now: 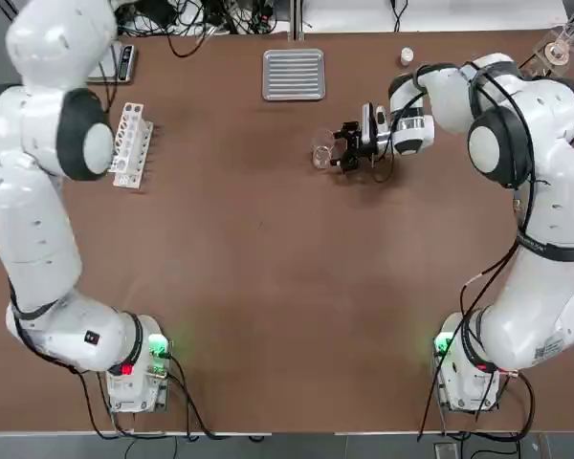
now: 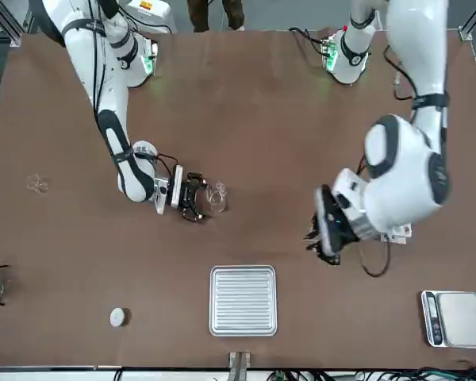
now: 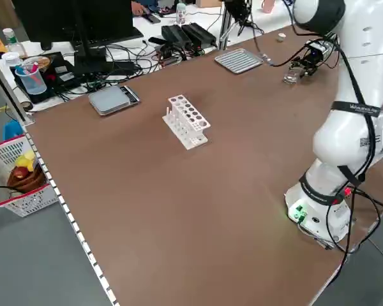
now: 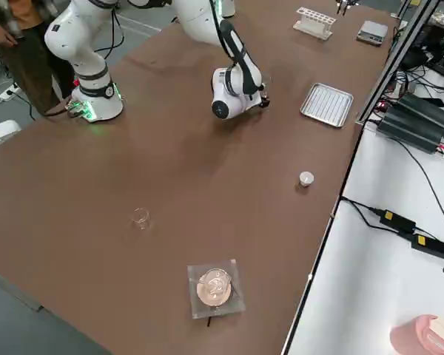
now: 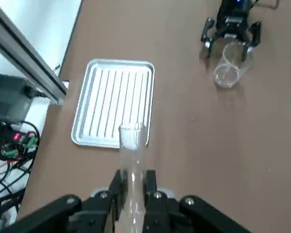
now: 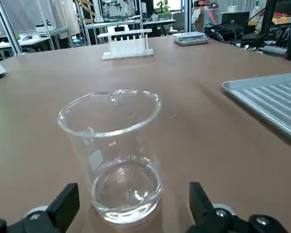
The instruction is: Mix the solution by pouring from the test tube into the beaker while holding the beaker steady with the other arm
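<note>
Beaker (image 6: 113, 154) upright, between spread right pincer (image 6: 136, 213) fingers

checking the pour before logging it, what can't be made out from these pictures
- Test tube: in the left wrist view its lower end is hidden between the left gripper's shut jaws, and any liquid inside cannot be told.
- Left gripper: in the top view it is hidden under its own arm.
- Beaker: upright on the table between the open jaws of the right gripper; in the top and front views it is too small to judge its contents.
</note>
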Controlling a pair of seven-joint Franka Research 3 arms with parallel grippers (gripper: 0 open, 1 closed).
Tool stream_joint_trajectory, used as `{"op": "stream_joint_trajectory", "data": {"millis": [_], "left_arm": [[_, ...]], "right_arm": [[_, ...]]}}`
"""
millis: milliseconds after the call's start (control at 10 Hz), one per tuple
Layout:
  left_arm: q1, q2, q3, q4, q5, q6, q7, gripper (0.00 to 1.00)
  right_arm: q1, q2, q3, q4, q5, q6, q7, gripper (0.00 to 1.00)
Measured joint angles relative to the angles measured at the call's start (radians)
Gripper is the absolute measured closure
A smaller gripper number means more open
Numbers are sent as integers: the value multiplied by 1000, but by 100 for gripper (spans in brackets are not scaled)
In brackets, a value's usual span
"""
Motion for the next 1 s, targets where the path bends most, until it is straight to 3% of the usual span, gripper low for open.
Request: {"op": "stream_joint_trajectory", "data": {"millis": [200,400,600,800,1000], "left_arm": [[323,3,-281,-24,0,-93,127,78],[536,34,-454,-40,0,-187,212,78],[656,84,-531,-42,-1,-269,322,78],[735,115,-544,-54,-79,-388,438,78],[852,135,-571,-141,-154,-451,546,78]], "right_arm": [[-16,-10,-1,-1,-2,0,2,0],[-31,-14,-1,-8,-9,-1,2,0],[-51,-28,0,-22,-33,-2,7,0],[-81,-52,2,-36,-80,-2,23,0],[-121,-82,2,-43,-134,-3,39,0]]}}
